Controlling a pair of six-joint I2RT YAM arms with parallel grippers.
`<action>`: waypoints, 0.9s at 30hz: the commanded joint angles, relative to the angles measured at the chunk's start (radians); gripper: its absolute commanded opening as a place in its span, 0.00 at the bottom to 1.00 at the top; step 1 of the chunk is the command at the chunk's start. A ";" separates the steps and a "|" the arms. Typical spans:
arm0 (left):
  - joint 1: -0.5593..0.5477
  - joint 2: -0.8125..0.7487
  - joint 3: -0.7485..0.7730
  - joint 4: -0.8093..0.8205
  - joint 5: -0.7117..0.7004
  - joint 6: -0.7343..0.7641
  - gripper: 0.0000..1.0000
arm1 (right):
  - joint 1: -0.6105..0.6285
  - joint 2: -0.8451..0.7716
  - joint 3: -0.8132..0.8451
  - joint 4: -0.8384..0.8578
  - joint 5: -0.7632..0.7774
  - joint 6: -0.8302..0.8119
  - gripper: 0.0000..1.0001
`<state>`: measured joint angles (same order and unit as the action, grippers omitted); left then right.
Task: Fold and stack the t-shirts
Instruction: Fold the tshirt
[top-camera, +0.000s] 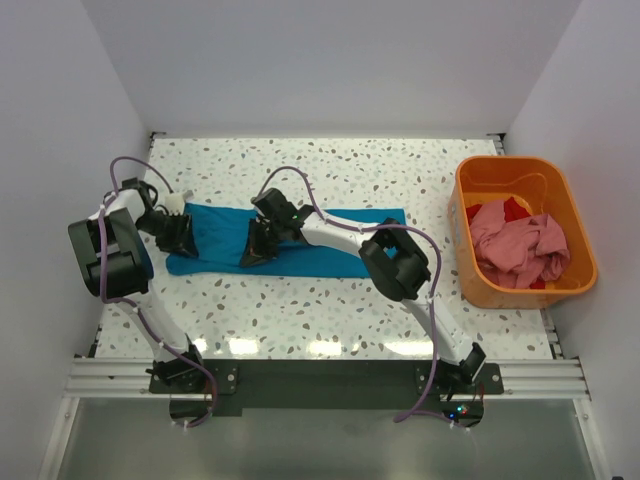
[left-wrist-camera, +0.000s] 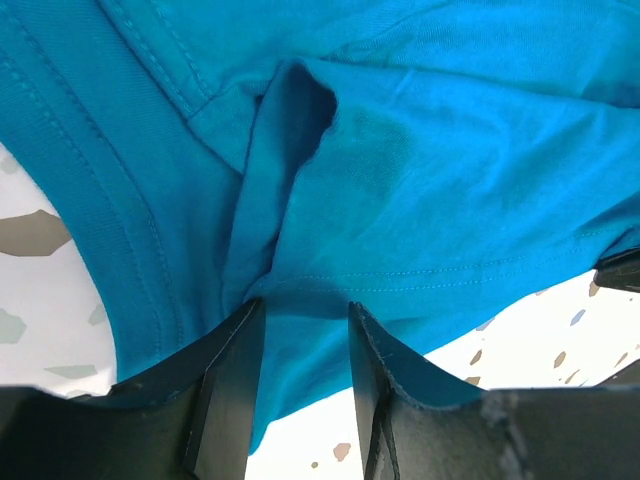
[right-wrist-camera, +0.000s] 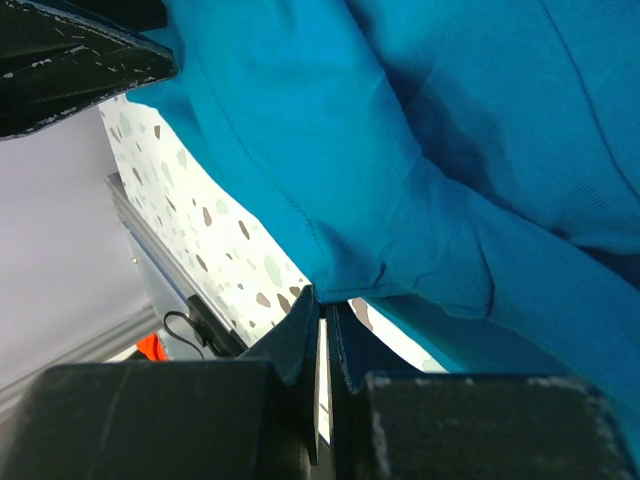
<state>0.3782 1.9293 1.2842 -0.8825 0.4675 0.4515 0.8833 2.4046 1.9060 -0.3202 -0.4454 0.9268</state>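
Note:
A teal-blue t-shirt (top-camera: 330, 240) lies spread across the middle of the speckled table. My left gripper (top-camera: 183, 240) is at its left end. In the left wrist view the left gripper (left-wrist-camera: 305, 305) has its jaws apart, with the hem of the teal cloth (left-wrist-camera: 450, 180) lying between them. My right gripper (top-camera: 255, 250) is near the shirt's middle front edge. In the right wrist view the right gripper (right-wrist-camera: 322, 298) is pinched on the edge of a raised fold of the teal shirt (right-wrist-camera: 400, 150). Pink t-shirts (top-camera: 520, 245) and a red one (top-camera: 515, 208) lie crumpled in the tub.
An orange plastic tub (top-camera: 510, 165) stands at the right side of the table. White walls close in the left, back and right. The metal rail with the arm bases (top-camera: 320, 375) runs along the near edge.

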 joint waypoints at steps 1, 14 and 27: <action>-0.001 -0.029 0.030 0.056 -0.021 -0.007 0.45 | -0.003 -0.039 -0.009 0.035 -0.019 0.004 0.00; 0.001 -0.049 0.056 0.057 -0.019 -0.013 0.39 | -0.004 -0.035 -0.007 0.043 -0.019 0.015 0.00; -0.001 -0.012 0.024 0.071 -0.044 0.000 0.37 | -0.003 -0.030 -0.007 0.049 -0.018 0.015 0.00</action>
<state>0.3782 1.9198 1.3052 -0.8398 0.4217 0.4473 0.8833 2.4046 1.9049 -0.3130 -0.4454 0.9310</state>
